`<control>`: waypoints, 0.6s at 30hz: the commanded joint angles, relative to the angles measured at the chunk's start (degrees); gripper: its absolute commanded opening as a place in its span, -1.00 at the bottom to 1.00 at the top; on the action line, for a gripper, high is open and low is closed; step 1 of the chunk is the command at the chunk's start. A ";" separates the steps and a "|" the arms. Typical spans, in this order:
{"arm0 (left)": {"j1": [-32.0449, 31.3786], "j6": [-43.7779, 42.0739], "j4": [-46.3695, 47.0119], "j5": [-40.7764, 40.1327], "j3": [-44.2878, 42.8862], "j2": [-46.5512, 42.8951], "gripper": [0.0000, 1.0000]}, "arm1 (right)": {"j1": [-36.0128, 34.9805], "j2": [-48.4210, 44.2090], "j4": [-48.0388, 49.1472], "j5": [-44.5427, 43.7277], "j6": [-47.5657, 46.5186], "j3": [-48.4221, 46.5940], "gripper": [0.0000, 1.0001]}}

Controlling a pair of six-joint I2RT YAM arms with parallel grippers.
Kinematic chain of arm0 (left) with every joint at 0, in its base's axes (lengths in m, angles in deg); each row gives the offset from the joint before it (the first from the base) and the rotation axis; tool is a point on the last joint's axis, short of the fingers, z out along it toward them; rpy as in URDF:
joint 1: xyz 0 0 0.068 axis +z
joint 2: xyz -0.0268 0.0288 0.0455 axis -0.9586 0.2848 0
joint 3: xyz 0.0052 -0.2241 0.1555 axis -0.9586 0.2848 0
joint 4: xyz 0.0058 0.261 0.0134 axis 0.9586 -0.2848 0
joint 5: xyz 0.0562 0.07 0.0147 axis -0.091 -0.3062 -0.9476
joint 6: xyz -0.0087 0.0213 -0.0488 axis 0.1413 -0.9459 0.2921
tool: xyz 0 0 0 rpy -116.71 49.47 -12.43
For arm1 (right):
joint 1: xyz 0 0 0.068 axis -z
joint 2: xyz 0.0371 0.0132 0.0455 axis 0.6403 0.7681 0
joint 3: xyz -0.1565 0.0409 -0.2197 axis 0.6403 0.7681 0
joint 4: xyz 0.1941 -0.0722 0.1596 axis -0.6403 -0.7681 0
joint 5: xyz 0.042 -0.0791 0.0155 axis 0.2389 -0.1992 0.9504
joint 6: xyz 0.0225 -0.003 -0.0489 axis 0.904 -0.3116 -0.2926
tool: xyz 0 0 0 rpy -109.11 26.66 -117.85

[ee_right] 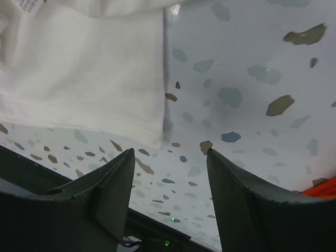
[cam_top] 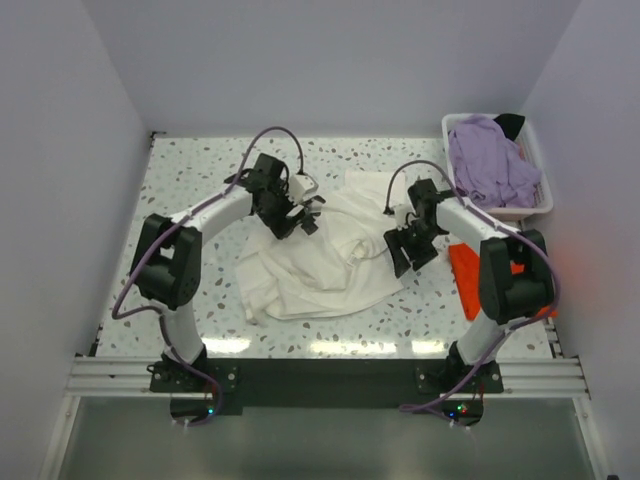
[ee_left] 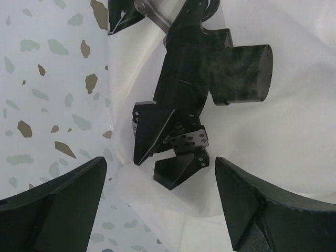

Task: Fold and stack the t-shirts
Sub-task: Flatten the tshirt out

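The left tool (cam_top: 312, 216) hung wide open and empty over the upper-left part of the crumpled cream-white t-shirt (cam_top: 320, 265), which sprawled mid-tabletop (cam_top: 200, 190) between the arms. The right tool (cam_top: 403, 258), likewise spread and empty, hovered just off the shirt's right edge.

Three t-shirts, one cream-white (cam_top: 320, 265), one orange-red (cam_top: 466, 278), one lavender (cam_top: 490, 165), plus one basket (cam_top: 522, 212) holding perhaps one black garment (cam_top: 510, 124).
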 commanded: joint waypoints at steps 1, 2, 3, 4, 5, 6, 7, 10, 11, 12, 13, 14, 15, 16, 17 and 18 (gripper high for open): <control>0.39 -1.00 3.02 -3.09 -0.67 2.04 0.81 | -4.47 -1.62 2.10 -0.52 -0.21 2.59 0.24; 0.31 -1.00 3.46 -3.89 -0.49 2.48 0.80 | -5.80 -1.54 2.80 -1.31 -0.03 3.64 0.25; 0.39 -0.83 3.72 -4.59 -0.23 2.83 0.80 | -7.11 -1.27 4.73 -3.23 0.23 4.09 0.26; 0.48 -0.74 4.25 -6.17 0.03 3.53 0.80 | -9.48 0.30 4.31 -4.21 0.50 3.74 0.26; 0.48 -0.56 4.43 -6.97 0.30 3.80 0.79 | -10.28 1.01 5.18 -4.65 0.93 3.22 0.26; 0.57 -0.47 4.43 -7.50 0.91 4.06 0.76 | -10.73 1.62 6.14 -5.27 1.46 3.39 0.25; 1.00 -0.21 4.43 -7.94 1.09 4.59 0.75 | -12.04 3.98 6.50 -8.14 1.81 3.48 0.24; 3.11 1.28 3.38 -7.68 1.62 4.86 0.65 | -12.66 8.21 5.19 -11.06 2.52 1.64 0.09; 3.90 2.16 2.94 -7.50 1.70 4.86 0.62 | -12.75 10.05 4.75 -11.77 2.78 1.02 -0.09; 4.78 2.43 2.33 -6.89 1.79 4.77 0.53 | -12.75 10.94 4.57 -12.39 2.96 0.76 -0.16; 6.62 2.86 1.89 -6.36 2.40 4.60 0.48 | -12.75 11.64 4.40 -13.00 2.87 0.58 -0.25; 7.50 3.22 1.53 -5.92 2.84 4.42 0.36 | -12.75 13.13 4.05 -13.96 2.18 0.14 -0.50; 8.47 3.39 0.92 -5.31 3.46 3.81 0.25 | -12.67 13.84 4.04 -14.58 1.91 -0.21 -0.60; 9.70 3.31 0.48 -5.13 4.94 3.37 0.16 | -12.49 14.37 4.13 -14.76 1.12 -0.82 -0.84; 10.23 3.22 0.04 -5.13 6.00 2.84 -0.02 | -12.32 15.50 4.13 -16.16 0.68 -2.48 -0.95; 10.50 3.22 -0.92 -5.04 7.06 1.36 -0.11 | -11.97 15.95 4.13 -16.34 0.24 -3.72 -1.00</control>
